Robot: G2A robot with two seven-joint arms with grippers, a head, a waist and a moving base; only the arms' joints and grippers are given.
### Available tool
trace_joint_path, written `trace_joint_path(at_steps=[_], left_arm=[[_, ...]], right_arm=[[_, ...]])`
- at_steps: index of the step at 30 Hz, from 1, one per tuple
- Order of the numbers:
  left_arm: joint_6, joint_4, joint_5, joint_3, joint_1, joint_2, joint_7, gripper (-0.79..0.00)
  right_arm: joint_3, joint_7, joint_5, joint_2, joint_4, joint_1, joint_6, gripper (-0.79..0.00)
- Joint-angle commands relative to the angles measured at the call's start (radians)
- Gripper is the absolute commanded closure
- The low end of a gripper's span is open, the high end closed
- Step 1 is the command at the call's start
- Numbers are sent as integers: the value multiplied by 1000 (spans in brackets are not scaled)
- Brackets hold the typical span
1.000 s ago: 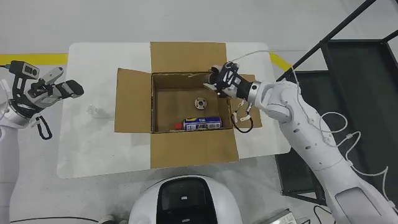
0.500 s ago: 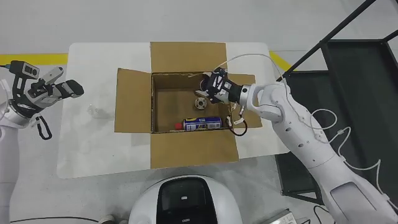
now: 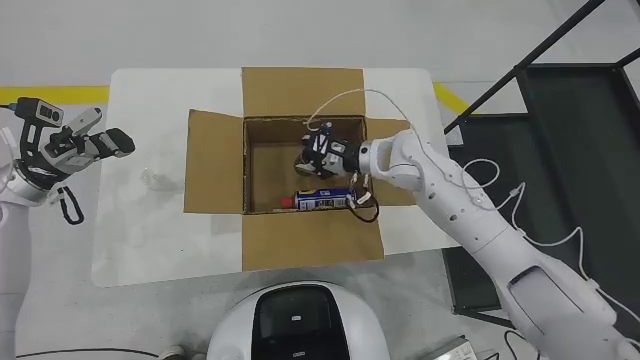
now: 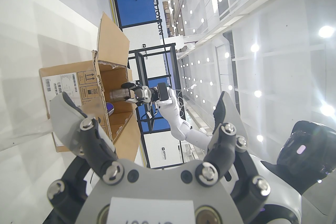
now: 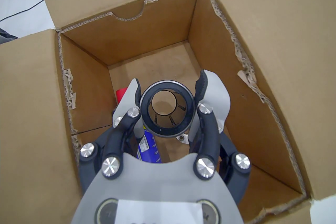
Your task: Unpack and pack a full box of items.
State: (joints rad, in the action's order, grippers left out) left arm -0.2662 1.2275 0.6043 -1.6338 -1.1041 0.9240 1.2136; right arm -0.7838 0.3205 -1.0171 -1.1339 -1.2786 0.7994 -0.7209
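Currently the right end effector (image 5: 169,84) was clamped on a hollow metal cylinder (image 5: 168,133), held over the open box (image 5: 147,33). Probably the pack step, so the next move called for setting the cylinder down in the box and letting go. The left end effector (image 4: 144,104) sat open, well apart from the box. The spray can (image 5: 148,143) below the right end effector was partly hidden by its fingers.

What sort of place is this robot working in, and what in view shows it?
Probably a large industrial hall or warehouse-style test floor: a high roof with rows of ceiling lights, a yellow floor line beside the table, and a black metal rack alongside.
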Motion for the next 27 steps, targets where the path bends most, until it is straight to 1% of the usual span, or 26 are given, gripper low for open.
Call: trace_joint_path(at_steps=[1, 4, 5, 11, 15, 20, 21, 22, 23, 25, 27], left_arm=[[0, 0, 0, 0, 0, 0, 0, -785], [0, 0, 0, 0, 0, 0, 0, -785], [0, 0, 0, 0, 0, 0, 0, -785], [0, 0, 0, 0, 0, 0, 0, -785], [0, 0, 0, 0, 0, 0, 0, -785], [0, 0, 0, 0, 0, 0, 0, -785], [0, 0, 0, 0, 0, 0, 0, -785], [0, 0, 0, 0, 0, 0, 0, -785], [0, 0, 0, 0, 0, 0, 0, -785], [0, 0, 0, 0, 0, 0, 0, -785], [0, 0, 0, 0, 0, 0, 0, -785]], right_arm=[[60, -22, -12, -28, 72, -44, 0, 0], [127, -63, -30, -68, 163, -91, 10, 0], [155, -90, -36, -87, 208, -111, 13, 0], [250, -214, -75, -168, 392, -175, 25, 0], [291, -266, -130, -208, 470, -206, 48, 0], [323, -313, -172, -249, 554, -239, 39, 0], [327, -317, -176, -257, 568, -245, 35, -142], [331, -322, -178, -264, 582, -249, 31, -336], [333, -325, -178, -270, 596, -254, 25, -422], [337, -337, -182, -284, 623, -263, 18, -785], [338, -345, -185, -291, 639, -269, 13, -785]])
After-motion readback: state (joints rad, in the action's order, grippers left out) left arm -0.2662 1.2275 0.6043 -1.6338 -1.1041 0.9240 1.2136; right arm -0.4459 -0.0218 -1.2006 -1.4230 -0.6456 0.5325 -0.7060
